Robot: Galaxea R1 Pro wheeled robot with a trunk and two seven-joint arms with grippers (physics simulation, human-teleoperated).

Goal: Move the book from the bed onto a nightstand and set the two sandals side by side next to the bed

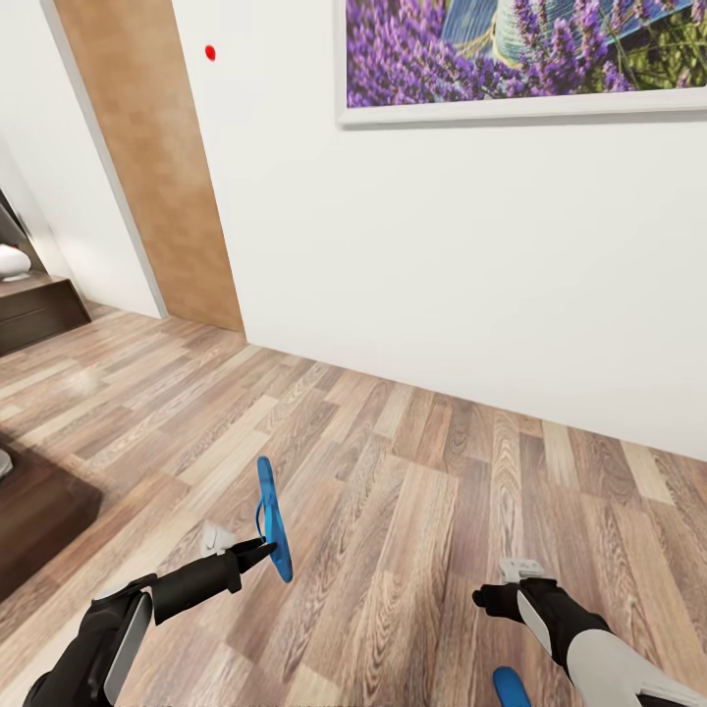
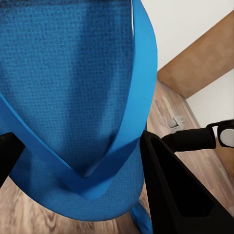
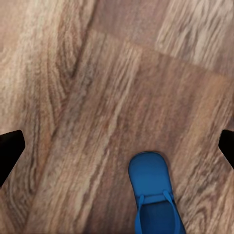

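My left gripper [image 1: 267, 547] pinches one light, floppy sandal [image 1: 272, 518] edge-on; the right gripper [image 3: 117, 146], wide open, hovers over the other sandal [image 3: 153, 195] on the plank floor [image 1: 442, 491]

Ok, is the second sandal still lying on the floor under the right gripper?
Yes, in the right wrist view the blue sandal lies flat on the wood-plank floor, between the spread fingers with nothing touching it.
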